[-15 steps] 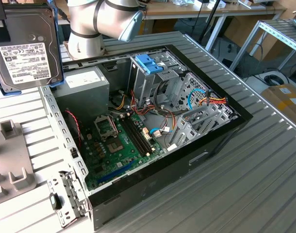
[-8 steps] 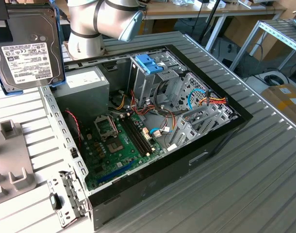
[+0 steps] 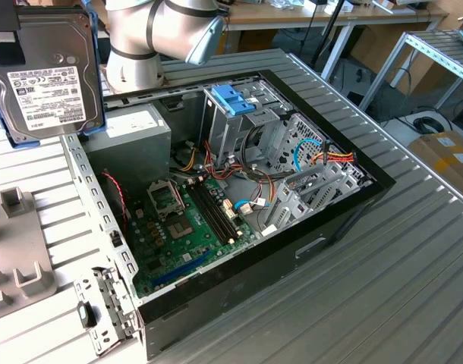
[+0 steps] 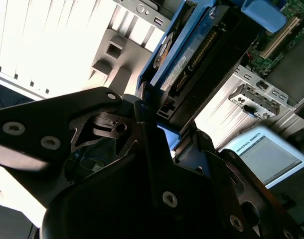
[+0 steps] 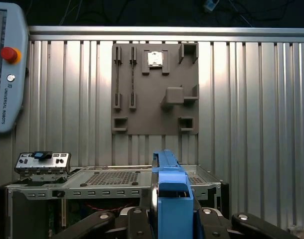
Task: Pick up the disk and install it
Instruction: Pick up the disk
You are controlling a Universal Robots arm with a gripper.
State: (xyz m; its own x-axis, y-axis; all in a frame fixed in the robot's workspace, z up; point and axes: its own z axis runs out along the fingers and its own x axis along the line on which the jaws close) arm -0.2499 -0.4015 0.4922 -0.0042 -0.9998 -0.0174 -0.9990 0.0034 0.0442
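Raised at the exterior view's upper left, above the ribbed metal worktop and beside the open computer case: the disk, upright, white label toward the camera, light blue frame along its edges. Pinched by the gripper, black fingers pressed in on it from either side, with no gap to be seen in the second wrist view. Seen edge-on in the first wrist view as a narrow blue block rising between the fingers. Inside the case: green motherboard, grey power-supply box, metal cage topped by a blue handle. Next to the case, flat on the worktop, a grey fixture plate. Behind the disk, the silver arm.
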